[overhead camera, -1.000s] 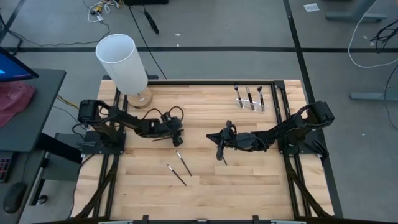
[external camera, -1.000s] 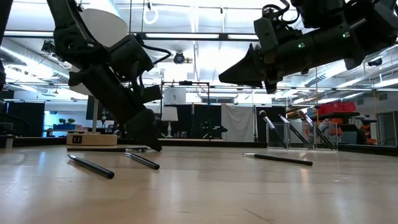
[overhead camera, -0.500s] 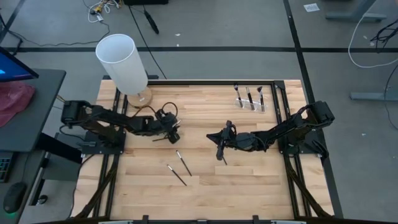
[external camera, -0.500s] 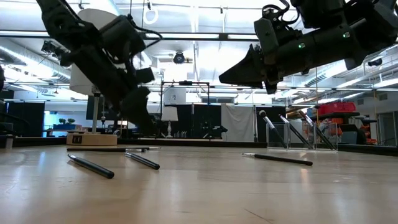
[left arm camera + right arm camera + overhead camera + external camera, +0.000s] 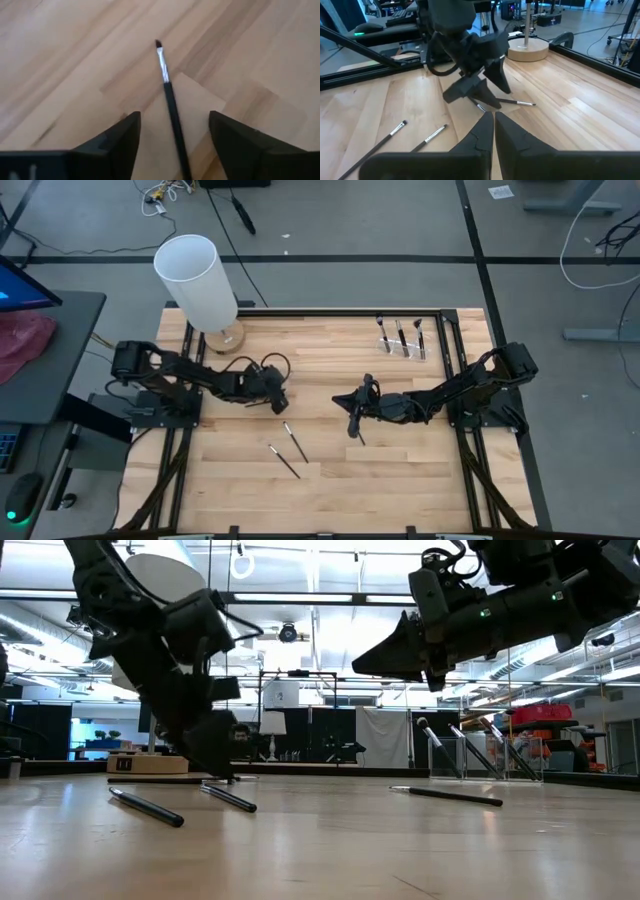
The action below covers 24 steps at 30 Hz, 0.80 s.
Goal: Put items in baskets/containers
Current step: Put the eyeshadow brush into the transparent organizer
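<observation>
1. Left gripper (image 5: 272,392): low over the wood table (image 5: 400,480), fingers spread wide and empty, straddling one loose brush (image 5: 169,95) lying flat; not yet grasped.
2. Two more brushes (image 5: 288,450) lie loose in front of it, untouched.
3. Right gripper (image 5: 352,418): raised mid-table, fingers pressed together, nothing held; another brush (image 5: 445,796) lies on the wood under it.
4. Clear holder (image 5: 402,340), far right corner: three brushes stand inside. Judged under halfway.

Pale wooden table (image 5: 400,470) (smooth), clear plastic holder (image 5: 402,345)
</observation>
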Each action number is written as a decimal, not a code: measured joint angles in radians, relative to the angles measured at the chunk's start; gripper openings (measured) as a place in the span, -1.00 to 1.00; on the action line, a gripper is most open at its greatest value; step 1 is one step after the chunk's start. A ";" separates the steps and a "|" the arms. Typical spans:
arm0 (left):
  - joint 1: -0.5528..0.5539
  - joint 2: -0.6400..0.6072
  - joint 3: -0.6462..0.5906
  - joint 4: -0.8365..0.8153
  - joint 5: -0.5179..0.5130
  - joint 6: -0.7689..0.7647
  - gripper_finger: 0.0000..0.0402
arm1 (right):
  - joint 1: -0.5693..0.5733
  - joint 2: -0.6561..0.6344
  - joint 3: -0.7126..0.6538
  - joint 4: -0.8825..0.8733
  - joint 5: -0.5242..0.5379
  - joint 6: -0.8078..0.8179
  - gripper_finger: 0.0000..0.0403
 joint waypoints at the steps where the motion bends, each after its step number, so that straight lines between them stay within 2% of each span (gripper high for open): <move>1: -0.001 0.013 0.002 0.007 -0.003 -0.006 0.14 | 0.000 0.000 0.000 0.000 -0.003 0.000 -0.90; 7: -0.002 0.078 0.005 0.041 -0.008 -0.017 -0.18 | 0.000 0.000 0.000 0.000 -0.009 0.000 -0.90; 11: 0.001 0.104 0.003 0.080 0.014 0.025 -0.48 | 0.000 0.000 0.000 0.001 -0.010 0.000 -0.90; 16: 0.004 0.108 -0.103 0.310 0.068 0.054 -0.91 | 0.000 0.000 0.000 0.002 -0.009 0.000 -0.90; 20: 0.018 0.108 -0.184 0.473 0.144 0.033 -0.93 | 0.002 0.000 0.000 0.007 -0.010 0.000 -0.90; 24: 0.021 0.112 -0.210 0.555 0.198 0.046 -0.96 | 0.002 0.000 0.000 0.011 -0.010 0.000 -0.90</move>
